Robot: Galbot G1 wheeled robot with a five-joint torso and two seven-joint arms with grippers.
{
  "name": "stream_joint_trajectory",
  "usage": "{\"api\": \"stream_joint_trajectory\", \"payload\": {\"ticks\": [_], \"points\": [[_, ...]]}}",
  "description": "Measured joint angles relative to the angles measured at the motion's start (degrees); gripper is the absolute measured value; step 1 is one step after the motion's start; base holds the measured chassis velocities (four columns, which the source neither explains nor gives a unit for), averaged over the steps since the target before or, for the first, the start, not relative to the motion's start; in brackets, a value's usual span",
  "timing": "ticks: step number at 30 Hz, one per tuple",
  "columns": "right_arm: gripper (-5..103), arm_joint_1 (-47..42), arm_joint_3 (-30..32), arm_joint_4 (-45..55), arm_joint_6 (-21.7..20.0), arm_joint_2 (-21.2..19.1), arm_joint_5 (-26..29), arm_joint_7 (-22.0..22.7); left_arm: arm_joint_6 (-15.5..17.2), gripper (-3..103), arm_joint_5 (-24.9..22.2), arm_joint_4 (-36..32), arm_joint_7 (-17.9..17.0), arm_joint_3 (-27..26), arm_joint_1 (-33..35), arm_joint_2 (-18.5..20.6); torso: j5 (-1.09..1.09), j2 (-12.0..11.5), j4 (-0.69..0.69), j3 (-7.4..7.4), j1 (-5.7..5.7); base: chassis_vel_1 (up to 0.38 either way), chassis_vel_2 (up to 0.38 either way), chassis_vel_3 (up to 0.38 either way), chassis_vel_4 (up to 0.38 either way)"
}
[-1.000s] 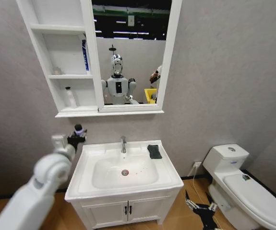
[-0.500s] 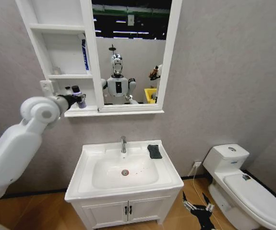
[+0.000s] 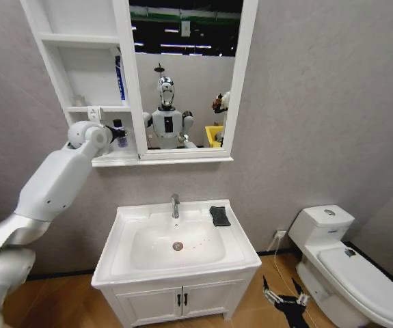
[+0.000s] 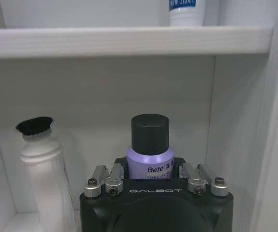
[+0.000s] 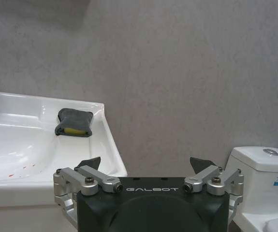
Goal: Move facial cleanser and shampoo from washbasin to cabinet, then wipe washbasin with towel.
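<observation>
Left gripper (image 4: 150, 170) grips a purple bottle (image 4: 150, 154) inside the cabinet's (image 3: 58, 82) lowest shelf, right gripper (image 5: 146, 164) open

Left arm raised and stretched forward, left claw (image 3: 119, 133) clamped on a bottle; right claw (image 5: 144, 166) hangs low, fingers spread.

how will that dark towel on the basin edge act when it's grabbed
The towel looks soft and folded, so it will probably sag and partly unfold. It seems light. Lying flat on the basin rim, it might slide rather than roll.

Towel (image 3: 219, 215) on washbasin (image 3: 239, 252) rim.
</observation>
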Motion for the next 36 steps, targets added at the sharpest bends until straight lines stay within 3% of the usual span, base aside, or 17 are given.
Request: {"api": "stream_joint_trajectory", "payload": {"ticks": [6, 7, 9, 10, 16, 19, 24, 31, 36], "points": [[100, -0.13, 0.30, -0.47, 0.36, -0.24, 0.43, 0.01, -0.31, 40, 2.24, 3.35, 0.25, -0.13, -0.22, -2.13, 0.00, 0.00, -0.01, 0.00, -0.01, 0.000, 0.000, 0.000, 0.000], [100, -0.21, 0.29, -0.66, 0.48, -0.09, 0.52, 0.01, -0.46, 50, 3.41, 3.74, 0.28, -0.17, -0.20, -2.47, 0.00, 0.00, -0.01, 0.00, -0.01, 0.000, 0.000, 0.000, 0.000], [100, -0.21, 0.26, -0.76, 0.53, -0.02, 0.57, 0.01, -0.64, 50, 4.02, 3.79, 0.31, -0.07, -0.12, -2.49, 0.01, 0.00, -0.01, -0.01, -0.01, 0.000, 0.000, 0.000, 0.000], [100, -0.12, 0.24, -0.94, 0.61, 0.05, 0.59, 0.02, -0.74, 61, 4.76, 4.04, 0.36, 0.01, -0.01, -2.52, 0.00, 0.00, 0.00, -0.01, -0.01, 0.000, 0.000, 0.000, 0.000], [100, 0.29, 0.30, -1.03, 0.64, 0.00, 0.61, 0.04, -1.27, 78, 6.17, 5.29, 0.56, -0.14, -0.04, -2.65, -0.01, 0.01, 0.00, -0.01, -0.01, 0.000, 0.000, 0.000, 0.000], [100, 0.42, 0.38, -1.11, 0.64, -0.07, 0.61, 0.04, -1.79, 94, 6.91, 4.44, 0.58, -1.49, 0.65, -2.52, -0.01, 0.01, 0.00, -0.01, -0.01, 0.000, 0.000, 0.000, 0.000], [100, 0.37, 0.39, -1.24, 0.64, -0.13, 0.61, 0.04, -2.95, 99, 8.04, 2.44, 0.51, -3.10, 1.82, -2.03, 0.00, 0.02, -0.01, -0.01, -0.02, 0.000, 0.000, 0.000, 0.000], [100, 0.56, 0.53, -0.14, 0.36, -0.10, 0.60, 0.05, -4.52, 100, 9.73, -6.80, -0.50, -7.95, 7.22, 0.60, 0.00, 0.01, -0.03, -0.01, 0.00, 0.000, 0.000, 0.000, 0.000], [100, 1.16, 0.74, 1.04, -0.17, -0.17, 0.63, 0.06, -6.68, 100, 8.96, -20.89, -3.40, -13.61, 17.70, 6.39, -0.03, 0.02, 0.00, -0.02, -0.02, 0.000, 0.000, 0.000, 0.000]]}}
